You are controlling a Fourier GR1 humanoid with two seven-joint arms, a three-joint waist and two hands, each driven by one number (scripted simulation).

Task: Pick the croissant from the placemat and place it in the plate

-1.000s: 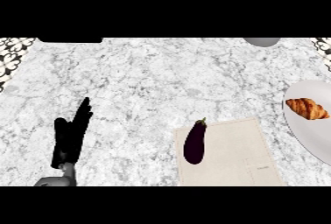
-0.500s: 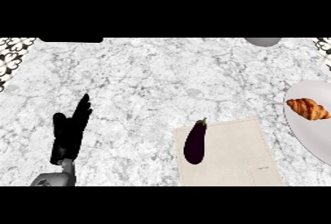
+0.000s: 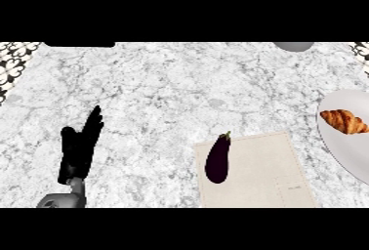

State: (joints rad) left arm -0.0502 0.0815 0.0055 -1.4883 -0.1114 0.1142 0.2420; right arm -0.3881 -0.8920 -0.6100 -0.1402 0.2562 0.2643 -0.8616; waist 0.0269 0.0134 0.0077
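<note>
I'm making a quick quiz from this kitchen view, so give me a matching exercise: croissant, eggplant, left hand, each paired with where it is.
Things:
1. croissant
2. eggplant
3. left hand

Places:
A. on the placemat's left edge
B. over the bare counter, at the view's left
C. on the plate

Pairs: 1-C, 2-A, 3-B

A marble counter carries a placemat; right of it lies a plate.
</note>
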